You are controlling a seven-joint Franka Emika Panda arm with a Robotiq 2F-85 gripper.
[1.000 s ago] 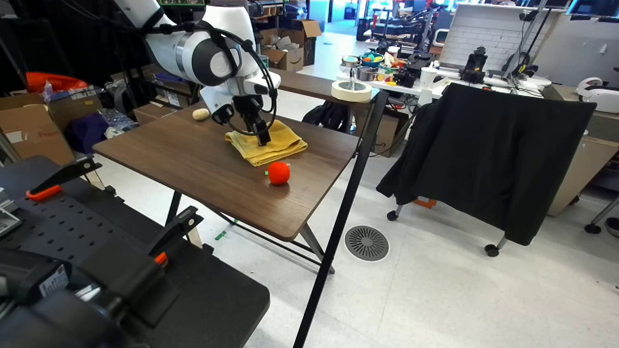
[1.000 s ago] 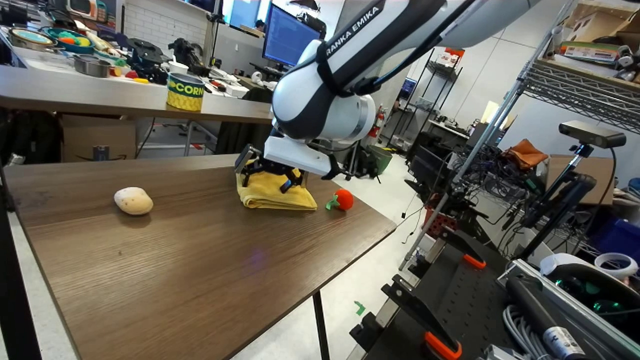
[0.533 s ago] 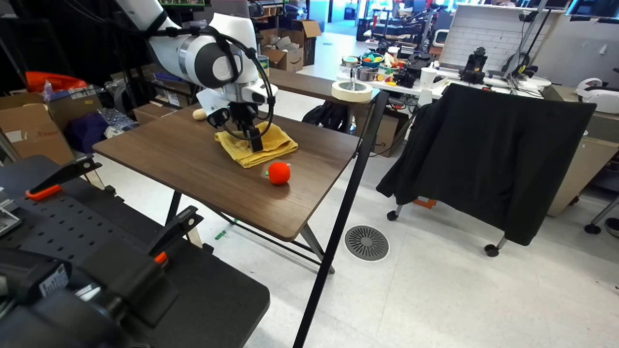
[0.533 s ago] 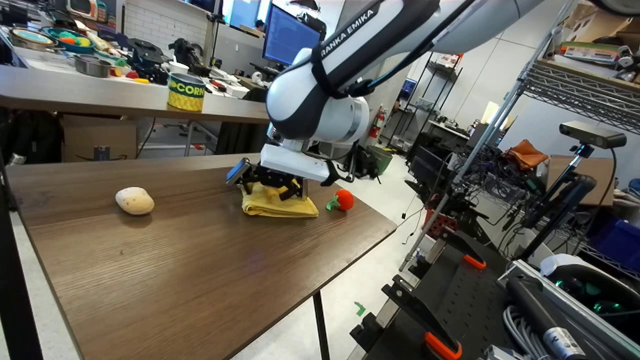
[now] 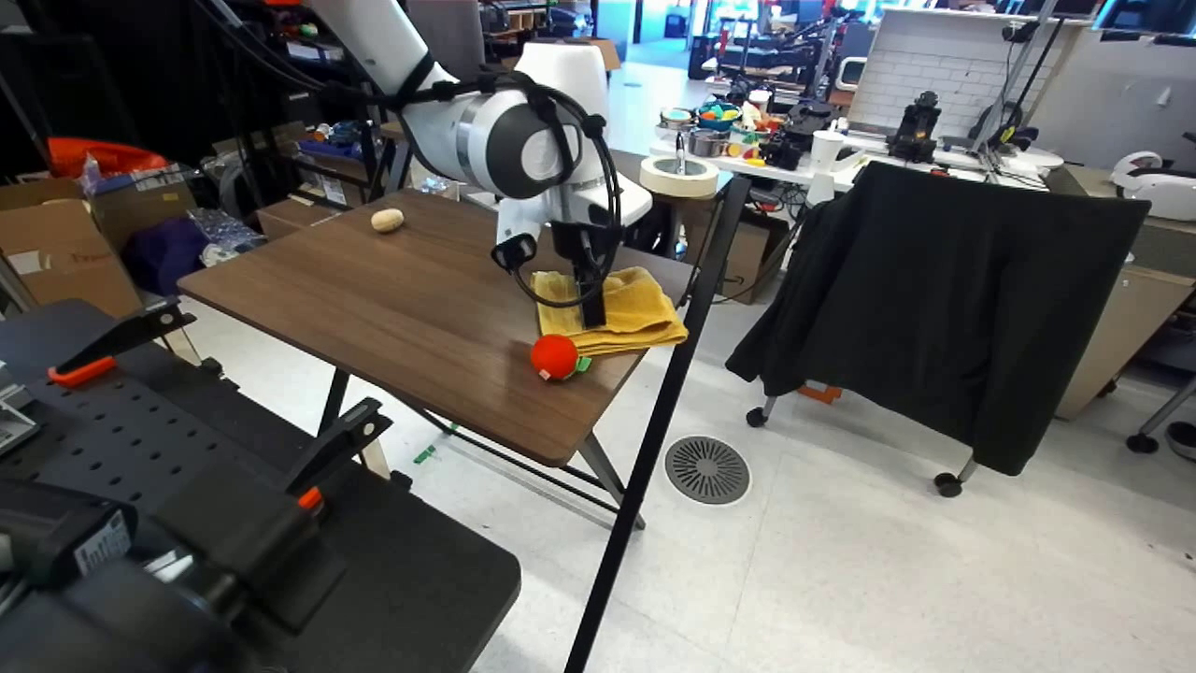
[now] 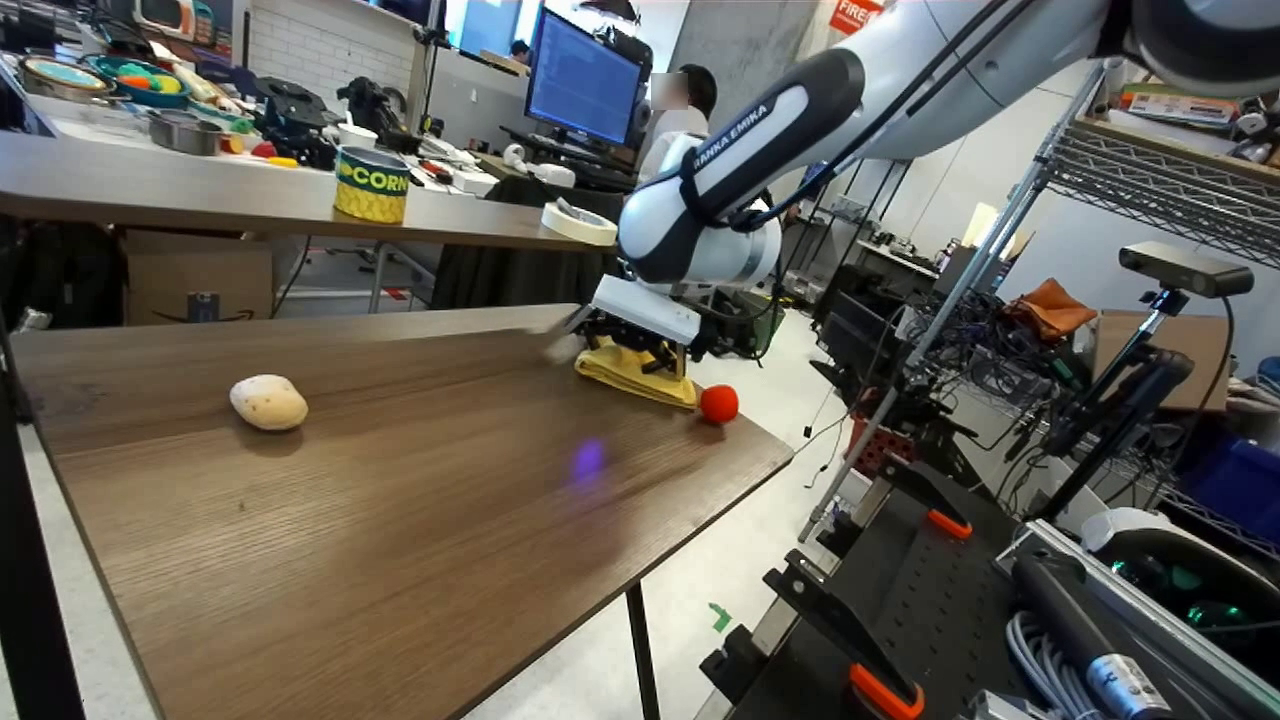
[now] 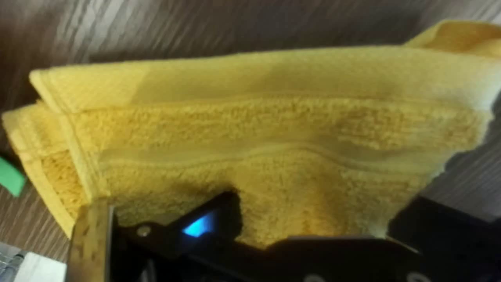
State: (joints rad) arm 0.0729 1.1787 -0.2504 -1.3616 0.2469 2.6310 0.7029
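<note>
My gripper (image 7: 313, 213) points down with its jaws spread wide, pressed onto a folded yellow towel (image 7: 235, 82). The cloth bulges up a little between the fingertips (image 7: 231, 203), but neither side pinches it. In both exterior views the towel (image 5: 645, 313) lies under the gripper (image 5: 593, 320), near one edge of the brown table (image 5: 374, 290). Right beside the cloth sits a red ball-like tomato (image 6: 719, 404) with green leaves; whether they touch I cannot tell. A green leaf tip (image 7: 11, 178) shows at the left of the wrist view.
A pale potato-like object (image 6: 268, 402) lies on the table away from the gripper. Behind, a second surface holds a corn can (image 6: 371, 184) and a tape roll (image 6: 580, 222). A black pole (image 5: 654, 439) slants past the table, and a black cart (image 5: 411, 561) with clamps stands near.
The towel shifted slightly with the gripper, then slid farther the opposite way, closer to the table's edge. The tomato has been nudged and turned, its leaves now facing the towel. The jaws stayed open.
</note>
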